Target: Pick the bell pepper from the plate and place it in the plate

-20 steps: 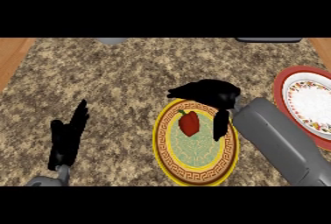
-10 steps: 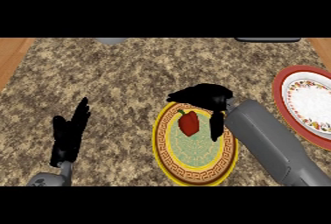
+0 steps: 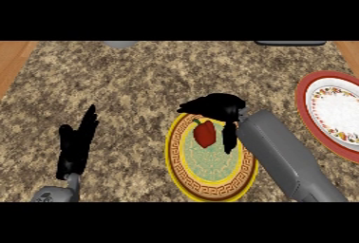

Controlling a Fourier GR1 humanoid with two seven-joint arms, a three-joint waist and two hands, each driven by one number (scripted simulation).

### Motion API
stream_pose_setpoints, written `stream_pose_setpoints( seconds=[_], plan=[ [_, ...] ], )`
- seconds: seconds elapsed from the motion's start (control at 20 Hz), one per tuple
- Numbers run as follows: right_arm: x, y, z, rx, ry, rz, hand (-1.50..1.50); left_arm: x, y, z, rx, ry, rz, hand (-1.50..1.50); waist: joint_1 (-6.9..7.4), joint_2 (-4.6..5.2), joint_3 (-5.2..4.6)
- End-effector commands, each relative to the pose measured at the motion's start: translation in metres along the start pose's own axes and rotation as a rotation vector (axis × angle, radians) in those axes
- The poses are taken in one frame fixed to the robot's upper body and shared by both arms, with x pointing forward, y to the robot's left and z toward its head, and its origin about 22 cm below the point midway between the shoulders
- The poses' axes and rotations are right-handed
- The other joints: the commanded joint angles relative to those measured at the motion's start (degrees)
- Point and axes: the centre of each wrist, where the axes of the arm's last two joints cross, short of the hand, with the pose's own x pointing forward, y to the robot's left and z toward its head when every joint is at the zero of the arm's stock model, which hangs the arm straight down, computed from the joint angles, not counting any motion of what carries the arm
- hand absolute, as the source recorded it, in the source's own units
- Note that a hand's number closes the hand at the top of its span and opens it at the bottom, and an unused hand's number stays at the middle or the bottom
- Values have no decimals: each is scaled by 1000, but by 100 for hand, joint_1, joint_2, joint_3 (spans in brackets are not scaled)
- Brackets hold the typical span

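Observation:
A red bell pepper [image 3: 204,134] lies on the upper part of a yellow plate [image 3: 210,182] with a patterned rim and pale green centre. My right hand [image 3: 219,107] hovers over the plate's far edge, fingers spread above and to the left of the pepper and the thumb hanging down at its right side. The fingers arch around the pepper without closing on it. A red-rimmed white plate [image 3: 335,114] sits at the right edge of the counter. My left hand [image 3: 76,144] rests open at the lower left, fingers pointing up.
The speckled granite counter [image 3: 140,85] spreads around both plates. A grey object [image 3: 120,44] and a dark object [image 3: 289,43] show at the far edge. Wooden strips [image 3: 14,59] border the counter at left and right.
My right hand has shifted slightly left and lower over the plate, closing in around the pepper. The pepper and my left hand have stayed in place.

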Motion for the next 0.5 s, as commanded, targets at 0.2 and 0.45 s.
stream_pose_setpoints(
  seconds=[0.2, 0.45],
  plan=[
    [2, 13, -14, 42, 19, -5, -150, 12, 0, -4, -6, 8, -12, 0, 2, 1, 0],
    [-12, 34, -17, 33, -27, 77, 150, -11, -2, 8, -7, 7, 1, 0, 29, 13, 0]
  ],
)
